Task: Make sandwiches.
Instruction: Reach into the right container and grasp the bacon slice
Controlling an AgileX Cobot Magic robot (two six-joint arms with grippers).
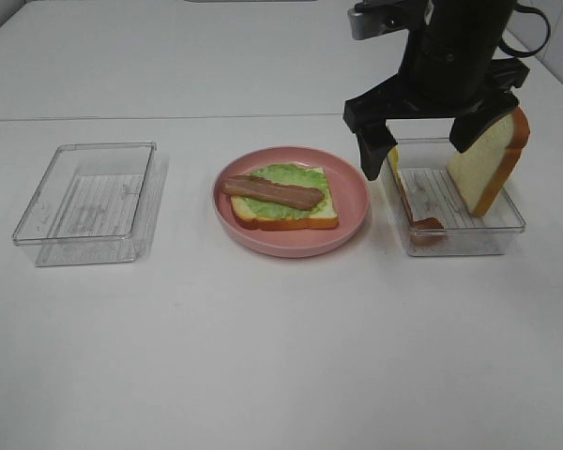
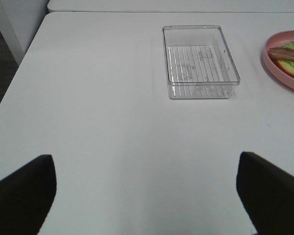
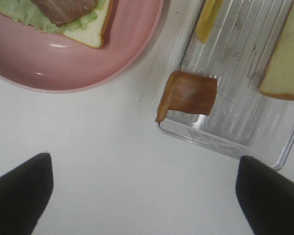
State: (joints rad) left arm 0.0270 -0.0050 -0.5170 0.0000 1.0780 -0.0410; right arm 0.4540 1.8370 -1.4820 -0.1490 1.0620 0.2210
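Note:
On the pink plate [image 1: 352,202] lies an open sandwich stack: a bread slice [image 1: 324,217], a lettuce leaf [image 1: 286,175] and one bacon strip [image 1: 274,192] on top. The right clear tray [image 1: 479,239] holds a second bread slice [image 1: 488,164] leaning upright, a yellow cheese slice [image 1: 394,157] and a bacon strip [image 1: 424,225] draped over its near corner. My right gripper [image 1: 422,141] hangs open above this tray, holding nothing; its wrist view shows the bacon [image 3: 188,93], cheese [image 3: 208,19] and bread [image 3: 284,63] below. My left gripper [image 2: 147,196] is open over bare table.
An empty clear tray [image 1: 38,225] sits left of the plate, also seen in the left wrist view as the tray [image 2: 201,90] with the plate's edge [image 2: 284,68] to its right. White table surrounds everything; its left edge [image 2: 19,63] shows in the left wrist view.

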